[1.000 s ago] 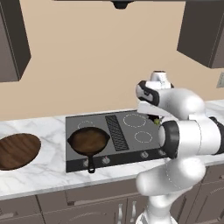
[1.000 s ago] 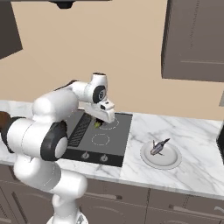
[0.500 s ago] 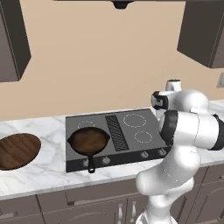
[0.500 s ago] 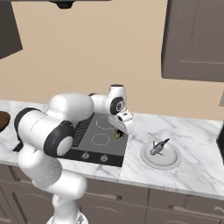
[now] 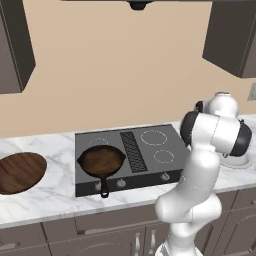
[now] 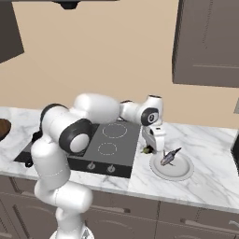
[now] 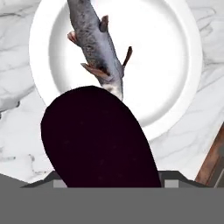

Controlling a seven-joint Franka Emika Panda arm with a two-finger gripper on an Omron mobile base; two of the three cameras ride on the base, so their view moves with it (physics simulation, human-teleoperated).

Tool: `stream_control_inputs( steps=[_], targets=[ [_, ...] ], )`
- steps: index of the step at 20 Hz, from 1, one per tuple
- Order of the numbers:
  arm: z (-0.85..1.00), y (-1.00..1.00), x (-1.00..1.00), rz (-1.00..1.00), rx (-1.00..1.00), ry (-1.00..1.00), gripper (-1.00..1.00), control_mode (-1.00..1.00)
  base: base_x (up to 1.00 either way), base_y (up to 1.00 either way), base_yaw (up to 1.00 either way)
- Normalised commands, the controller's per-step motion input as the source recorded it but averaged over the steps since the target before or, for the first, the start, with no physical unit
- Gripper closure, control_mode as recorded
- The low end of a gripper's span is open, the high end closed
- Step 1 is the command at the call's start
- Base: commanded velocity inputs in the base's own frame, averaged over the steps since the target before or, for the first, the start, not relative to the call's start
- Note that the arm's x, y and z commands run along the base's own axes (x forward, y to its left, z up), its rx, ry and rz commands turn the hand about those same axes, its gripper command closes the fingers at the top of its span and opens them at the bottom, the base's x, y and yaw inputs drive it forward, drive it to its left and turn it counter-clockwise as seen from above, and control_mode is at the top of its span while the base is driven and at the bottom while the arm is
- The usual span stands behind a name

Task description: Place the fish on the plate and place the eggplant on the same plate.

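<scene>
Fish [image 7: 94, 41]: lying on the white plate [image 7: 170, 65], so that part is done.
Eggplant [image 7: 98, 140]: not on the plate yet.
Claw [image 6: 150, 148]: pinching the eggplant.

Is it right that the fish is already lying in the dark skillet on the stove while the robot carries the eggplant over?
Not quite. The fish lies on the white plate, not in the skillet, as the hand view shows. The rest holds: the eggplant is in the gripper, near the plate's edge.
</scene>
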Motion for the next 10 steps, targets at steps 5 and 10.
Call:
stream_control_inputs(
  steps=[5, 10],
  targets=[
    [-0.01, -0.64, -0.17, -0.12, 0.13, 0.00, 1.00, -1.00, 0.00, 0.00, 0.00],
    [-0.15, -0.35, 0.06, 0.00, 0.05, -0.02, 1.00, -1.00, 0.00, 0.00, 0.00]
  ],
)
